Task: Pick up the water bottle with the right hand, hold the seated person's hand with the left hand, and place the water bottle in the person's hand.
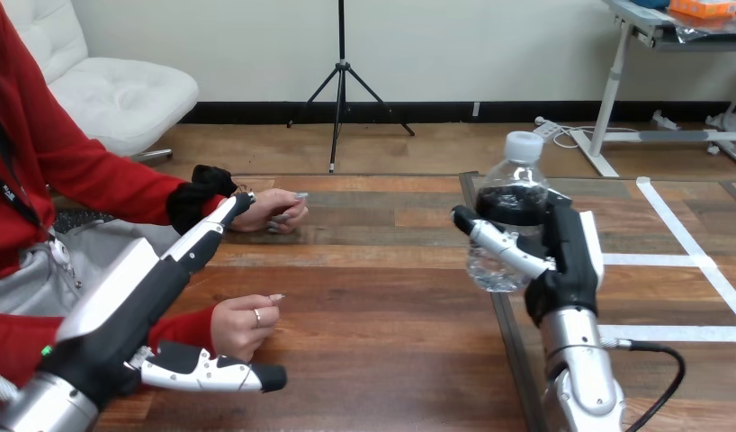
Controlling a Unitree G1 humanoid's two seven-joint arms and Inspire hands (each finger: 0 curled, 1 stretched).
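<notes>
R hand (pixel 569 256) grips bottle (pixel 516 193), upright, at table's (pixel 382 306) right side. L hand (pixel 157 279) open, fingers straight, tips at wrist of person's upper hand (pixel 276 211). Person's lower hand (pixel 241 326) sits just beside L thumb.

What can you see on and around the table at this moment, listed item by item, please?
water bottle: one, clear with a white cap, upright, lifted above the table's right part in the right hand.
table: one, brown wood, across the view.
tape strips: several, white, flat on the surface at the view's right.
person's farther hand: one, loosely curled, resting on the table at the view's left.
person's nearer hand: one, loosely curled, lower left, just above the left hand's thumb.
left hand: one, black and white, open, fingers straight, pointing at the farther hand's wrist; contact unclear.
right hand: one, black and white, curled round the bottle.
</notes>
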